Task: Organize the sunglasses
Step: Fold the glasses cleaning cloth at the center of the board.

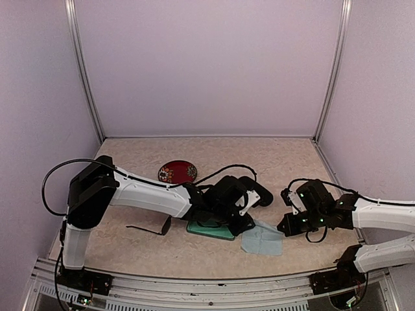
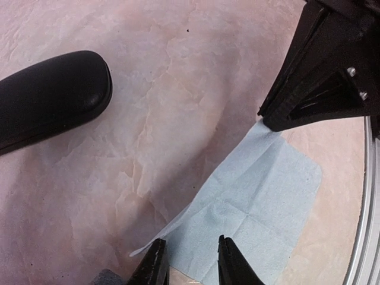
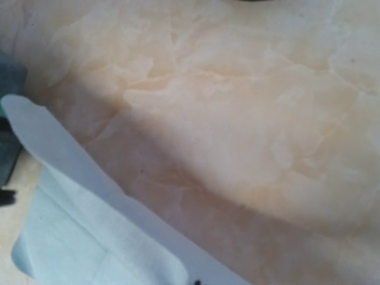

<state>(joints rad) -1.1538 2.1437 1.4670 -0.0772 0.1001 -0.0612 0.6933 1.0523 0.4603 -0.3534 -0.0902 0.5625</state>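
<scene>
Only one pair of sunglasses (image 1: 166, 225) to be found: thin black frame, lying on the counter (image 2: 178, 89) just left of the green case (image 1: 202, 229), one thin temple stretched leftward, well apart from both grippers. No sign of the reddish-brown pair; perhaps hidden beneath the left arm, impossible to tell. Left gripper (image 2: 191, 264): fingers (image 2: 155, 266) apart, hovering at the far left corner of the pale blue cloth (image 2: 255, 202), clamped on nothing. Right gripper (image 2: 273, 116): closed, apparently pinching the far right corner of that cloth and lifting it slightly. Chief danger, judging from here: a tug-of-war over the cloth. If gripped at both ends and pulled apart, likely to slip free of one pinch or bunch up. If closed too high, likely to catch nothing, being so thin and flat; if driven too low, likely to scrape fingertips on the counter. Also worth fearing: contact between the two grippers, working this near each other, and a nudge to the green case or the black oval case (image 2: 47, 98) from the left arm close by them. Lastly, easy to sweep the outstretched temple of the sunglasses when drawing back.
</scene>
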